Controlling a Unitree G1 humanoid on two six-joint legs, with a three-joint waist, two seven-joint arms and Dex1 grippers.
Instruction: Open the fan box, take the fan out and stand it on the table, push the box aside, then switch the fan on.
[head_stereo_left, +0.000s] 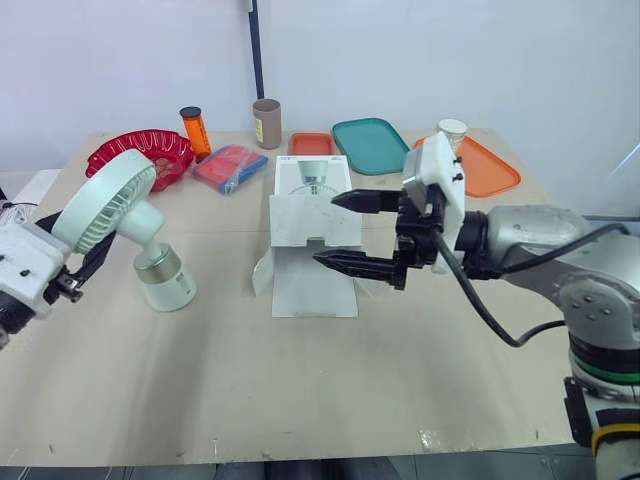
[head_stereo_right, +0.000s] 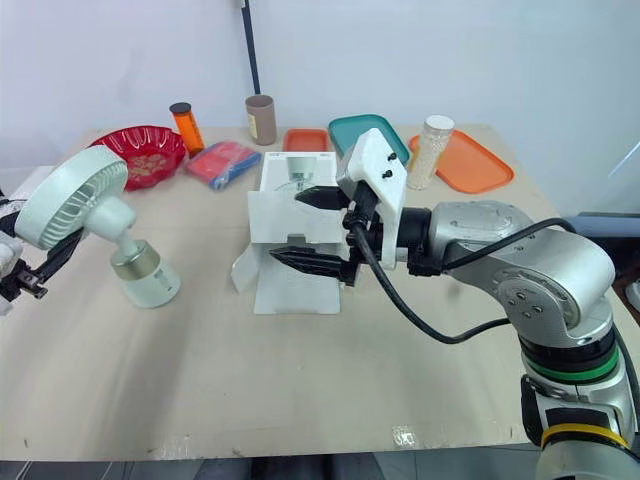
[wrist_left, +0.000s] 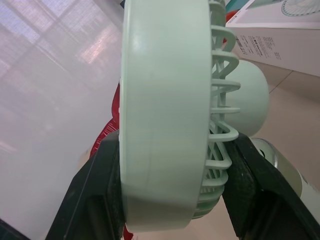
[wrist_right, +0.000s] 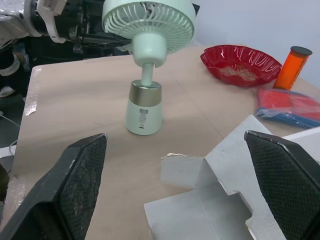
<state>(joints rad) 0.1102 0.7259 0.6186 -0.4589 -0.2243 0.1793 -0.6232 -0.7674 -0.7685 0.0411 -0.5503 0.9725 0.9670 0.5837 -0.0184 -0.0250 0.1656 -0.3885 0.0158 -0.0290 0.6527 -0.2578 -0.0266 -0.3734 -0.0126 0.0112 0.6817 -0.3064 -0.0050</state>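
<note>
The pale green fan (head_stereo_left: 108, 200) stands on its base (head_stereo_left: 166, 279) on the table's left side, its head leaning left. My left gripper (wrist_left: 172, 145) is shut on the fan's round head, one black finger on each side of its rim. The white fan box (head_stereo_left: 305, 218) lies open in the middle of the table, flaps spread. My right gripper (head_stereo_left: 347, 232) hovers open at the box's right side, its two black fingers (head_stereo_left: 362, 201) wide apart. In the right wrist view the fan (wrist_right: 148, 30) stands beyond the box flaps (wrist_right: 220, 165).
Along the back stand a red bowl (head_stereo_left: 150, 152), an orange bottle (head_stereo_left: 195, 132), a red-and-blue packet (head_stereo_left: 230, 167), a brown tube (head_stereo_left: 266, 123), a small orange tray (head_stereo_left: 310, 144), a teal tray (head_stereo_left: 370, 144), an orange tray (head_stereo_left: 485, 166) and a jar (head_stereo_right: 430, 150).
</note>
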